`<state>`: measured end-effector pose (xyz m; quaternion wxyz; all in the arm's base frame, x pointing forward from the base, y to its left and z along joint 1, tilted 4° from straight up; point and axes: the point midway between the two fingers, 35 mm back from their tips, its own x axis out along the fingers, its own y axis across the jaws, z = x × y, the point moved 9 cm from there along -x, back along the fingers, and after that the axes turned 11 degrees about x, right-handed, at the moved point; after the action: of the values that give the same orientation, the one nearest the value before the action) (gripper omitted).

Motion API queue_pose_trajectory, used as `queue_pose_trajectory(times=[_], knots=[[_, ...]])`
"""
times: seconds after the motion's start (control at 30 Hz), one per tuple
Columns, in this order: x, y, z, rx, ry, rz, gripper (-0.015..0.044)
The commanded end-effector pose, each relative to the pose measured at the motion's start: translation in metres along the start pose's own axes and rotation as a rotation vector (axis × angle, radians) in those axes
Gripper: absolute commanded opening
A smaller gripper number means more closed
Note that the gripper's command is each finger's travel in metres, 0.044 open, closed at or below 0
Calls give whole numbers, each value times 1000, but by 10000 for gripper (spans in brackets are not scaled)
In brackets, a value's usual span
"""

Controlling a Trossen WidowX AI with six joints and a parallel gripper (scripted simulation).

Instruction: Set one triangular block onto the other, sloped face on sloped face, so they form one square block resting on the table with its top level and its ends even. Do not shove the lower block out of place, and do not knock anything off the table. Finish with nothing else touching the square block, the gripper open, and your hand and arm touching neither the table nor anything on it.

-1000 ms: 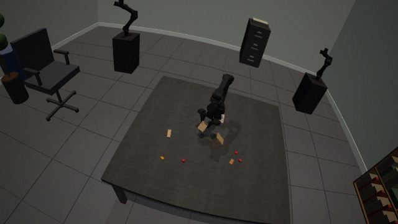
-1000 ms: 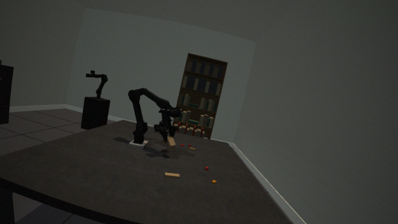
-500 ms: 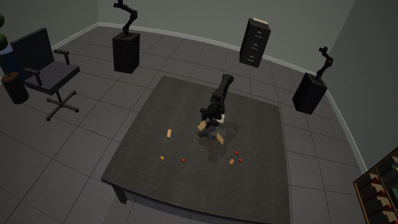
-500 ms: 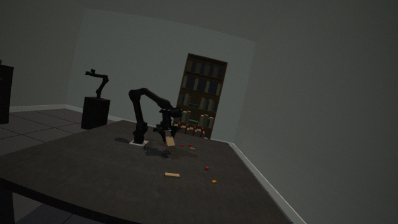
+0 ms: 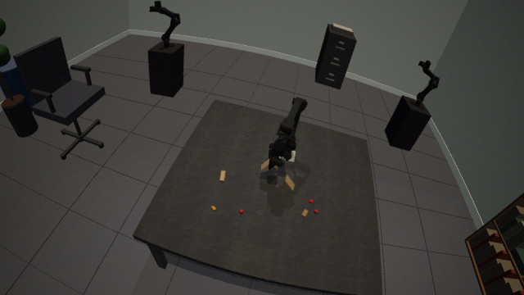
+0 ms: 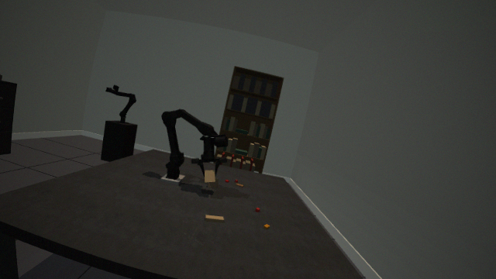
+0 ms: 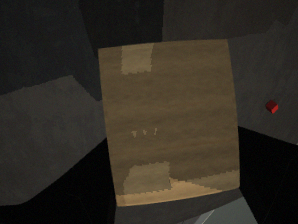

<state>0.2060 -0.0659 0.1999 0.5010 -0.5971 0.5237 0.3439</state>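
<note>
A wooden triangular block is held above the table. My gripper points down and is shut on it, one finger at each side. In the wrist view a broad face of the block fills the middle and hides what is beneath. The other triangular block rests on the table, just right of and nearer the front than my gripper in the top view. In the exterior view it is mostly hidden behind the held block. The exact tilt of the held block's slope cannot be told.
A pale flat block lies left of the gripper in the top view. An orange piece and a red cube lie nearer the front. Two red cubes lie by a small brown block.
</note>
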Motion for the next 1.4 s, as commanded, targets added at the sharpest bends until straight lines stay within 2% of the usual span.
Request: queue_pose_trajectory(times=[0.0,1.37], knots=[[1,-2,1,134,8,19,0],[3,-14,8,1468,148,57,0]])
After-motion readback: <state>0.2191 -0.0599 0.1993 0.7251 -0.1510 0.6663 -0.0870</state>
